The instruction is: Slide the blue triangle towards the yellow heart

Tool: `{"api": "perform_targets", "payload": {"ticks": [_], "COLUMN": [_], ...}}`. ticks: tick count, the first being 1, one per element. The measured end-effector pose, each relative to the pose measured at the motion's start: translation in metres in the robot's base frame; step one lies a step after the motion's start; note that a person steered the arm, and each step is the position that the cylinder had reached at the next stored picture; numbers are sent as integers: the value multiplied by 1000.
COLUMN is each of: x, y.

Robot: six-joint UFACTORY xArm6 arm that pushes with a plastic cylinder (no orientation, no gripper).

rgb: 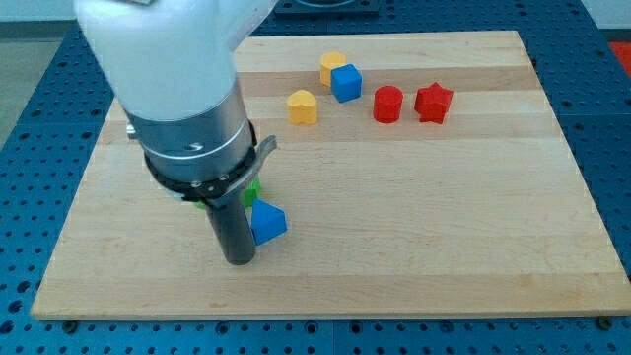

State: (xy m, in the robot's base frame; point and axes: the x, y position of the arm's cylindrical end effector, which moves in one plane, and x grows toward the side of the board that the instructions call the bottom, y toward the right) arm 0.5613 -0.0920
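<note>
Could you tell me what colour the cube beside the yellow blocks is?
Blue: the cube, clearest in the camera view.

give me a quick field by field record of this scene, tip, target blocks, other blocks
tip: my tip on the board, at the view's left of the blue triangle, touching or nearly so
blue triangle: view's lower left part of board
yellow heart: up and to the view's right of the triangle, apart from it
yellow block: touching blue cube
red blocks: cylinder, star, side by side
green block: mostly hidden behind the arm
board: wooden
</note>
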Motion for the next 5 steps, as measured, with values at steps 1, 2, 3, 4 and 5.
{"api": "perform_targets", "payload": {"ticks": [1, 2, 3, 4, 5], "x": [-18, -32, -37, -37, -37], "y": [11, 18, 19, 30, 47]}}
